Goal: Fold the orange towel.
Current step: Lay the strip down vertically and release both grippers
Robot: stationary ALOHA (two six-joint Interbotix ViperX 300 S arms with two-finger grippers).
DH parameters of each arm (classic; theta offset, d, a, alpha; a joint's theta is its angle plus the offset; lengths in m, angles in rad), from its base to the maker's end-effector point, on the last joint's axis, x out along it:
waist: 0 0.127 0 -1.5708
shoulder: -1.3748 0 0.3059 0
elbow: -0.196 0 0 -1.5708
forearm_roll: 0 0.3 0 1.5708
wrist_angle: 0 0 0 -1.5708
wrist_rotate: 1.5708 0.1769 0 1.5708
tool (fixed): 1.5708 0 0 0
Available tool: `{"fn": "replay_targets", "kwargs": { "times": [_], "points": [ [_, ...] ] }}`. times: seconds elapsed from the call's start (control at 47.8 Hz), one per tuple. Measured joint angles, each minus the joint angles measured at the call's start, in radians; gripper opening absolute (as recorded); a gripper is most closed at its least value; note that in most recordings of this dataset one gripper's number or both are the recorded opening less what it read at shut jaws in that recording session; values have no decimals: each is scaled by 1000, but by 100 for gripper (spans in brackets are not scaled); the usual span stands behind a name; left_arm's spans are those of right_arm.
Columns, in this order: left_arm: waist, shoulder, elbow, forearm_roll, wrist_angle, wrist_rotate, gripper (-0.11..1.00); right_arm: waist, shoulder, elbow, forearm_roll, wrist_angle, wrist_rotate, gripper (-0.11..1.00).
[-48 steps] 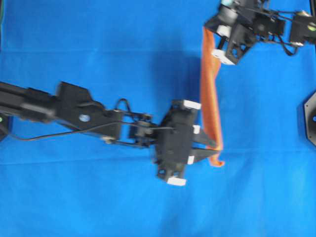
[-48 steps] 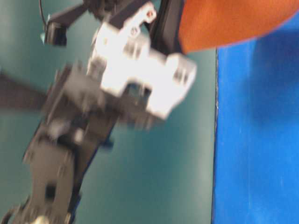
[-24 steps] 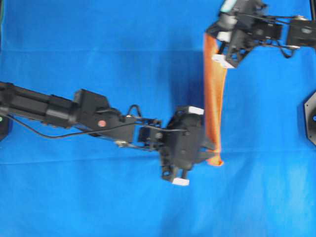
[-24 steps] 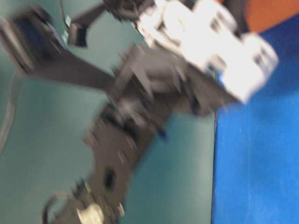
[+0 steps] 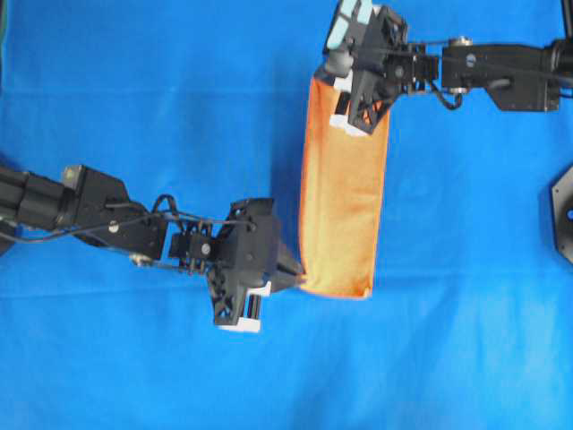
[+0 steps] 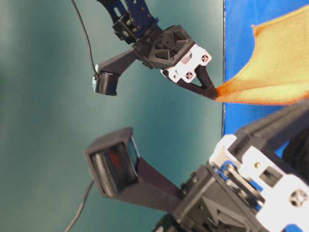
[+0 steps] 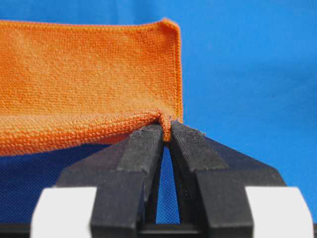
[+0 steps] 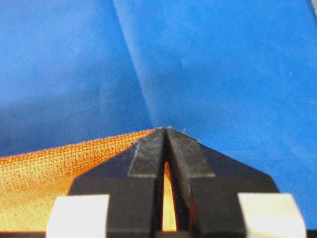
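You have one orange towel [image 5: 340,193] stretched above the blue cloth [image 5: 143,90] on the worktop, strung between two claws. Your left claw [image 7: 167,130] is clamped on one corner, your right claw [image 8: 165,133] on another, likely to keep that edge taut for laying it out flat.

Left end effector [image 5: 300,279] and right end effector [image 5: 338,107] both clamped tight.

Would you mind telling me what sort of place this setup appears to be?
Probably a robot lab bench: two arms with a left gripper and a right gripper hold an orange towel over a blue cloth.
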Motion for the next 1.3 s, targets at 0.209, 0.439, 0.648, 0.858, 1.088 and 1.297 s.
{"fn": "replay_targets", "kwargs": {
  "times": [0.209, 0.439, 0.648, 0.858, 1.088, 1.297],
  "points": [
    [3, 0, 5, 0, -21, 0, 4, 5, -2, 5, 0, -35, 2, 2],
    [20, 2, 5, 0, -23, 0, 9, 8, 6, 9, -2, -54, 6, 2],
    [20, 2, 5, 0, -23, 6, 67, 26, 8, 9, -2, -58, 6, 31],
    [20, -23, 3, 0, 25, 20, 75, 41, 8, 18, -8, -31, 9, 65],
    [20, -193, 14, 0, 213, 20, 73, 63, -81, 55, -8, 29, 9, 65],
    [34, -370, 84, 2, 290, 43, 73, 123, -250, 138, -8, 51, 23, 64]
  ]
}}
